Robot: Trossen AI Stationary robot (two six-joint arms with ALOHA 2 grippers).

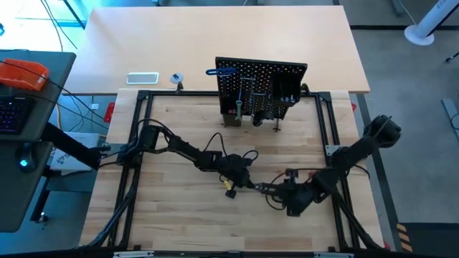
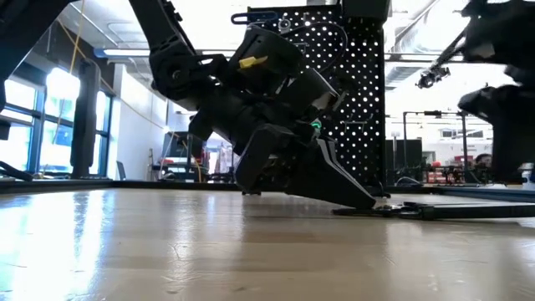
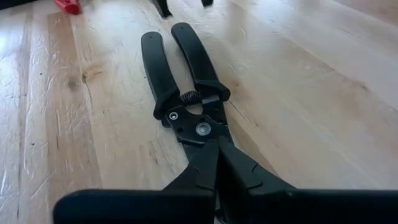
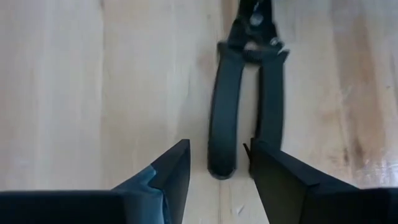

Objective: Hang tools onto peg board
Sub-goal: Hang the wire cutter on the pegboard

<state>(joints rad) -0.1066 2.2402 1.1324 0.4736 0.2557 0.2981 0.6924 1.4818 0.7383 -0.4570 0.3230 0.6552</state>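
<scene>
With the black-handled pliers (image 3: 186,93) flat on the table (image 1: 179,229) before the peg board (image 1: 262,89), the left gripper (image 3: 214,171) clamps their nose while the right gripper (image 4: 217,165) gapes above a handle end, apparently needing closure before lifting

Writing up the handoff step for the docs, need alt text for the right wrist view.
Black-handled pliers lie flat on the pale wooden table, handles pointing toward the camera. The right gripper is open, its two dark fingers spread at the handle ends, one handle tip showing in the gap between them and nothing gripped.
</scene>
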